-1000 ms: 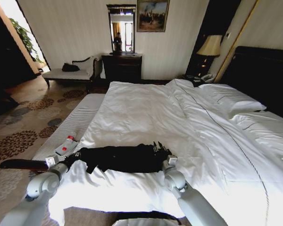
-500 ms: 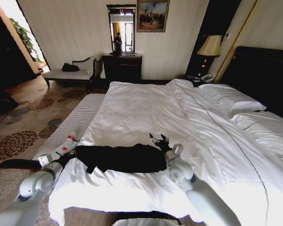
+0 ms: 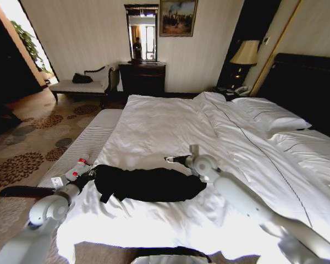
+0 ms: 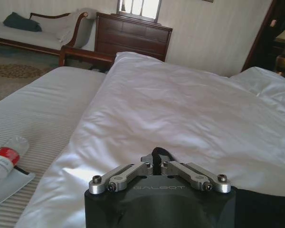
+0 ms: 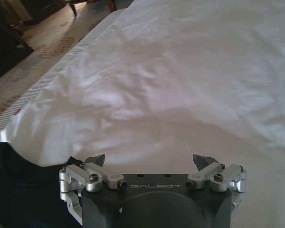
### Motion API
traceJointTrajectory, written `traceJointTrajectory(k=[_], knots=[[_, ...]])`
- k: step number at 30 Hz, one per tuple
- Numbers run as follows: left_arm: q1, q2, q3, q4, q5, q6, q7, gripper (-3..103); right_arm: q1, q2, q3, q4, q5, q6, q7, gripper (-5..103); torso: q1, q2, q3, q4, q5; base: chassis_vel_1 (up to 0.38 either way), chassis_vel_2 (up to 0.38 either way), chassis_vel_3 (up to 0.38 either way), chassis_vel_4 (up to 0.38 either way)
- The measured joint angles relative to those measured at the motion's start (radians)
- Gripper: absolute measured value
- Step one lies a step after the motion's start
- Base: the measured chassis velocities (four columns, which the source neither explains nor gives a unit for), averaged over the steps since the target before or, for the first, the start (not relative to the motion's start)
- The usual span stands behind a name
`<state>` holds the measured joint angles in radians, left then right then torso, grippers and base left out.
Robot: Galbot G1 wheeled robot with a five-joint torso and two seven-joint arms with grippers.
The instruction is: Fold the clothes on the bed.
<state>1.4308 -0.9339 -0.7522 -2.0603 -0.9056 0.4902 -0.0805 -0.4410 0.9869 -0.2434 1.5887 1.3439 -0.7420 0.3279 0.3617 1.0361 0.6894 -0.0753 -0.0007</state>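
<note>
The clothes (image 3: 148, 185), a black T-shirt gathered into a long narrow band, lie across the near part of the bed (image 3: 170, 126). My left gripper (image 3: 89, 176) sits at the band's left end, at the bed's edge. In the left wrist view the left gripper (image 4: 156, 163) is shut, with a small tuft of the black clothes (image 4: 156, 153) pinched between its tips. My right gripper (image 3: 172, 159) hovers open just beyond the band's right half, touching nothing. The right gripper (image 5: 148, 161) has only white duvet between its fingers, with the dark clothes (image 5: 19, 190) off to one side.
A pale striped bench (image 3: 93, 137) runs along the bed's left side and carries a small white-and-red bottle (image 3: 77, 168), also seen as the bottle (image 4: 5, 156). Pillows (image 3: 269, 116) and the dark headboard (image 3: 308, 88) lie far right. A chaise (image 3: 80, 85) and dresser (image 3: 142, 77) stand against the back wall.
My right gripper has let go of the shirt's right end, opened, and lifted away up the bed. The right end now lies flat. The left gripper stays at the left end.
</note>
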Motion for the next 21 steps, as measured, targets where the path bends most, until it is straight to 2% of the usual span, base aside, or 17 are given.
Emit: traceJointTrajectory(k=[3, 10, 16, 21], knots=[[0.000, -0.005, 0.002, -0.022, -0.001, 0.000, 0.000, 2, 0.020, 0.031, -0.015, -0.060, -0.023, -0.002, -0.040, 100, 0.000, 0.000, 0.000, -0.0001, 0.0001, 0.000, 0.000, 0.000, 0.000], [0.005, -0.014, -0.002, -0.071, -0.009, 0.002, 0.001, 2, 0.020, 0.051, -0.053, -0.127, -0.191, -0.002, -0.090, 100, 0.000, 0.000, 0.000, -0.0002, 0.0001, 0.000, 0.000, 0.000, 0.000], [0.002, -0.017, -0.001, -0.074, -0.008, 0.004, 0.001, 2, -0.022, 0.020, -0.050, -0.065, -0.167, 0.000, -0.072, 100, 0.000, 0.000, 0.000, -0.0006, 0.0002, 0.000, 0.000, 0.000, 0.000], [-0.001, -0.023, 0.001, -0.064, -0.003, 0.008, 0.001, 2, -0.056, 0.013, -0.031, -0.005, -0.073, 0.002, -0.022, 100, 0.000, 0.000, 0.000, -0.0001, 0.0001, 0.000, 0.000, 0.000, 0.000]])
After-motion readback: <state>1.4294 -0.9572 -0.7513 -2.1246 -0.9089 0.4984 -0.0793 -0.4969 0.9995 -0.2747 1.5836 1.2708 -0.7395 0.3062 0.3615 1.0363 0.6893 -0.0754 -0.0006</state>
